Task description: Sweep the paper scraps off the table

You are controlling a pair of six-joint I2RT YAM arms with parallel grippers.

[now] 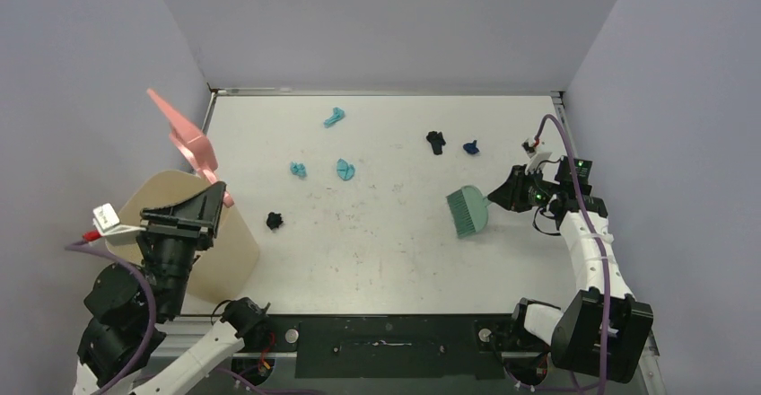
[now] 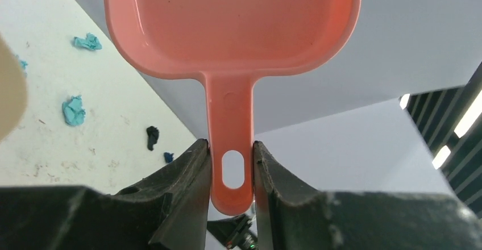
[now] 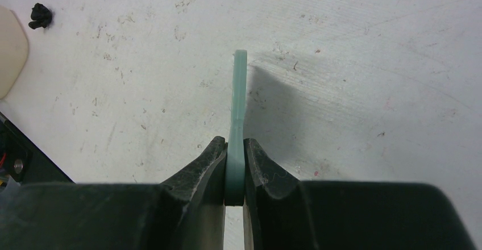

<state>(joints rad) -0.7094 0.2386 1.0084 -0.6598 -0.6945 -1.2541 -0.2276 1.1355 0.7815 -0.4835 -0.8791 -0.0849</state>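
The left pincer (image 2: 230,148) is squeezing the pink dustpan (image 2: 227,23) up by the half-hidden bin (image 1: 224,251). The right pincer (image 3: 236,145) is gripping the teal brush (image 1: 468,211), and paper scraps (image 1: 345,169) are lying spread across the desk (image 1: 386,251).

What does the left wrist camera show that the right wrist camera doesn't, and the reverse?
Left wrist only: the pink dustpan, its handle gripped by the left hand, and teal paper scraps. Right wrist only: the teal brush, edge-on in the right hand. Both: the white table and an edge of the beige bin.
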